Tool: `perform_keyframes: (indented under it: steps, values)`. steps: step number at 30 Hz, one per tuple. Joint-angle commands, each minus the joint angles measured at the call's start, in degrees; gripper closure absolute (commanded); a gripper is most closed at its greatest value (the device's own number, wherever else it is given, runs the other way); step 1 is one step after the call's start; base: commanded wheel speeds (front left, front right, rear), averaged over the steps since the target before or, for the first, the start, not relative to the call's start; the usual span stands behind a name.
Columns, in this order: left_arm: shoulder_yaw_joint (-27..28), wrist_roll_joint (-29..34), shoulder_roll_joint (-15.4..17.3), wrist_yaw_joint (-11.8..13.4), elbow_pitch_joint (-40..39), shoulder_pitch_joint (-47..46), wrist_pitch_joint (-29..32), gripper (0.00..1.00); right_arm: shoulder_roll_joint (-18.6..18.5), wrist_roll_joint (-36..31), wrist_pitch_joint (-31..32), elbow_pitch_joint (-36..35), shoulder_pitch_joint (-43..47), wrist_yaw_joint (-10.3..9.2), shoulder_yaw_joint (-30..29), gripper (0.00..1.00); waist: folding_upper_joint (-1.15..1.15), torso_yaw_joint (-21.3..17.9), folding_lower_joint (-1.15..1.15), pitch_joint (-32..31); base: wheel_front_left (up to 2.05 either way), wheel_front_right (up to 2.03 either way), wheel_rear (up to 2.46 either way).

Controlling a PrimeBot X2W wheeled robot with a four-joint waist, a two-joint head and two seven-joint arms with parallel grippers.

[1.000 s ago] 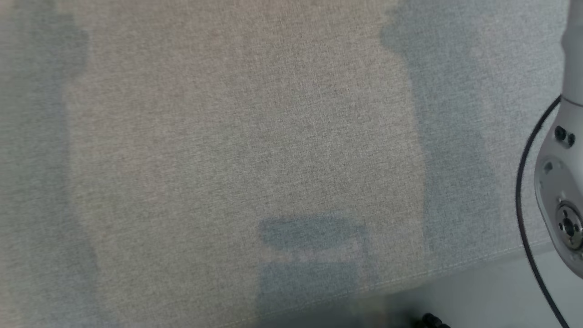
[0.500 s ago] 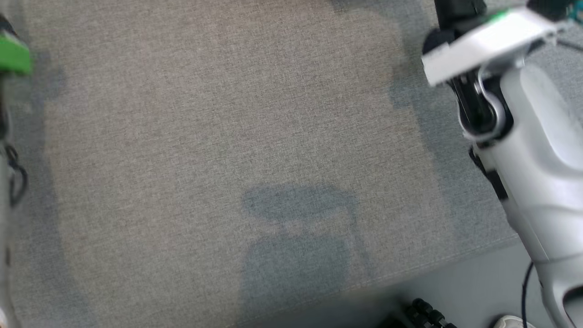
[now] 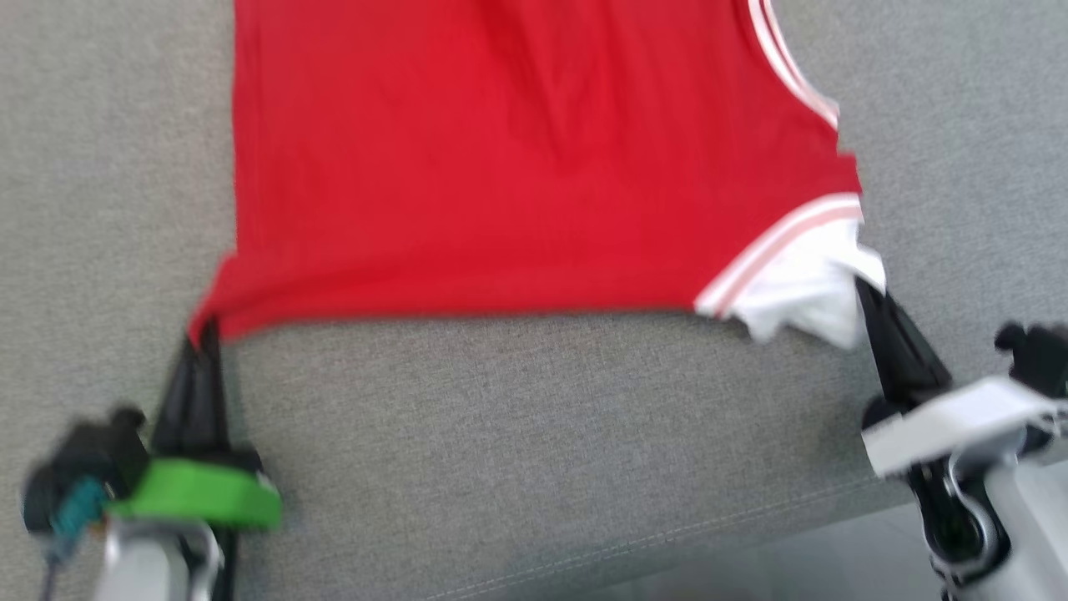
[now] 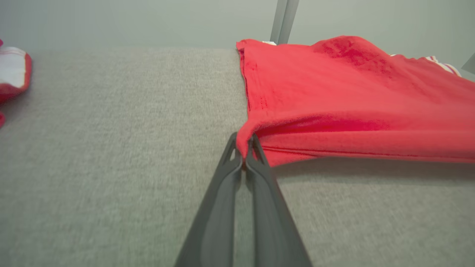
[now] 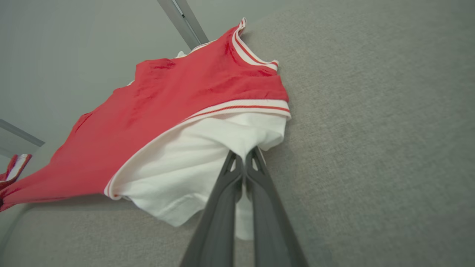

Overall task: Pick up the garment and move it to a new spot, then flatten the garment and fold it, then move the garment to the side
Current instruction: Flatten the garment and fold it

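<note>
Seen from the head: red garment spread over the grey upholstered surface, near edge stretched between both tools. Pinched at the near left corner by the left gripper, clamped on the red hem. Pinched at the near right corner by the right gripper, clamped on the white sleeve. Added from the left wrist: near edge raised, shadow beneath, and another red-and-white piece well apart at far left. Added from the right wrist: striped trim bordering the sleeve.
</note>
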Motion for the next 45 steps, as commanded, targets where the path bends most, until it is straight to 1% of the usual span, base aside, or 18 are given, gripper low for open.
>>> perform_keyframes:
  steps: [1,5,7,9,10,11,14,18,22,27,32,35,39,45]
  values:
    - [1.5,0.6,-1.3,2.0,-1.8,7.2,-0.2,1.0,-0.6,-1.0,0.8,-1.2,5.9,-0.29,-3.1,1.0,0.65,1.3,0.0,-7.1,0.0,0.0,0.0]
    - [2.2,1.3,-5.7,4.4,-6.5,19.8,-0.2,1.0,0.8,-1.4,3.3,-5.9,16.2,-0.35,-7.2,1.0,0.65,1.3,0.0,-9.2,0.0,0.0,0.0]
    - [1.1,1.6,-7.1,4.9,-8.2,24.1,-0.2,1.0,1.8,-1.3,4.6,-8.8,20.1,-0.35,-9.4,1.0,0.65,1.3,0.0,-9.4,0.0,0.0,0.0]
    - [0.2,0.2,-8.1,5.4,-9.4,26.5,-0.2,1.0,2.8,-1.7,5.8,-11.3,22.6,-0.34,-11.3,1.0,0.65,1.4,0.0,-9.5,0.0,0.0,0.0]
    - [0.2,0.2,-8.1,5.4,-9.4,26.5,-0.2,1.0,2.8,-1.7,5.8,-11.3,22.6,-0.34,-11.3,1.0,0.65,1.4,0.0,-9.5,0.0,0.0,0.0]
    - [-0.9,-0.7,-8.7,6.1,-10.4,27.3,-0.2,1.0,3.7,-2.2,7.1,-13.4,24.3,-0.33,-12.7,1.0,0.65,1.6,0.0,-9.5,0.0,0.0,0.0]
    - [-2.2,-1.4,-8.9,6.8,-11.1,26.5,0.8,1.0,4.5,-3.0,8.7,-15.5,24.5,-0.26,-13.0,1.0,0.65,1.7,0.0,-9.6,0.0,0.0,0.0]
    - [-3.1,-1.8,-8.8,7.5,-13.1,23.5,4.9,1.0,5.3,-4.5,12.5,-18.5,22.1,-0.25,-13.2,1.0,0.65,1.7,0.0,-9.6,0.0,0.0,0.0]
    - [-3.0,-1.7,-7.8,8.5,-15.5,20.0,9.5,1.0,5.1,-6.0,17.1,-19.0,18.4,-0.21,-12.1,1.0,0.65,1.6,0.0,-9.7,0.0,0.0,0.0]
    - [-3.6,-2.3,-6.7,9.2,-17.9,16.3,16.5,1.0,4.8,-7.5,22.7,-16.4,12.0,-0.2,-10.0,1.0,0.65,1.2,0.0,-9.4,0.0,0.0,0.0]
    - [-5.1,-0.9,-5.1,9.3,-17.3,11.3,22.4,1.0,3.8,-9.3,26.2,-11.1,5.2,-0.19,-8.5,1.0,0.65,1.5,0.0,-8.5,0.0,0.0,0.0]
    - [-6.1,0.2,-4.4,9.6,-16.0,7.9,24.8,1.0,3.9,-9.9,27.1,-7.6,1.3,-0.18,-7.3,1.0,0.65,1.8,0.0,-8.1,0.0,0.0,0.0]
    - [-7.3,1.1,-3.7,9.1,-12.4,3.6,27.5,1.0,3.6,-10.8,27.0,-2.7,-3.9,-0.18,-5.4,1.0,0.65,1.9,0.0,-7.5,0.0,0.0,0.0]
    - [-8.4,1.7,-3.6,8.4,-6.2,-1.5,28.7,1.0,3.9,-12.1,26.2,5.0,-10.6,-0.19,-2.9,1.0,0.65,1.9,0.0,-7.0,0.0,0.0,0.0]
